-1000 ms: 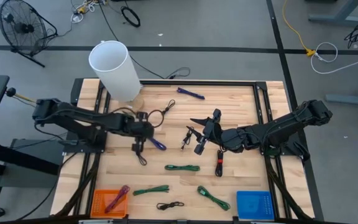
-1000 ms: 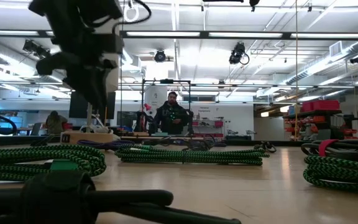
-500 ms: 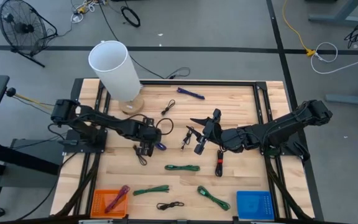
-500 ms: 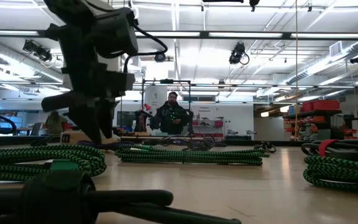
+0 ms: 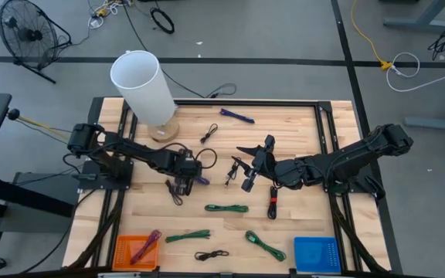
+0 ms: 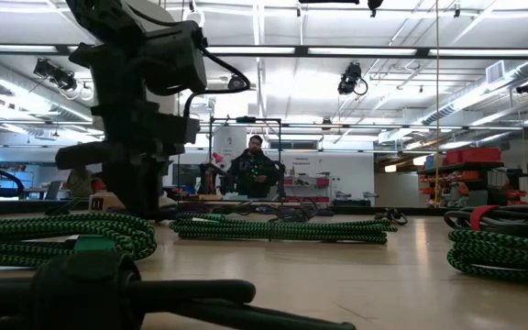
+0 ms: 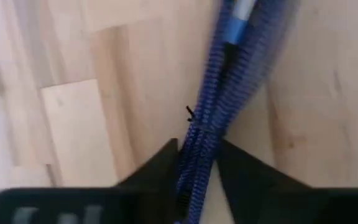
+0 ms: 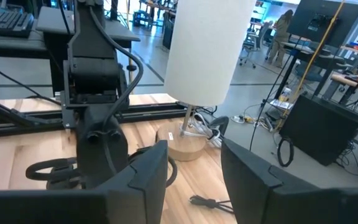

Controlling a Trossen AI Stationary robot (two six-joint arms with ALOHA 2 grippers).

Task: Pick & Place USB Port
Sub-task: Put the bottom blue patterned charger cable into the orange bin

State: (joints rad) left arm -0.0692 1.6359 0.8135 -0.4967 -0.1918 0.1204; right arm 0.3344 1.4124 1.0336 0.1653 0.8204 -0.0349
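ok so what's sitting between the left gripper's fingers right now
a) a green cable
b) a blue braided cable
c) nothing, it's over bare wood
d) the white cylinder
b: in the left wrist view the blue braided cable runs straight down between the left gripper's two dark fingers, and from above that gripper sits on the blue cable at the table's middle left.

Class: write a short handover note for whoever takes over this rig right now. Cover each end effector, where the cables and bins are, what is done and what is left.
Left end effector: down on the table, closing around the blue cable, not lifted.
Right end effector: open, empty, waiting mid-table.
Orange bin: one purple cable in it.
Blue bin: nothing seen in it.
Left: green cables, black ones, another blue cable lie loose on the table.
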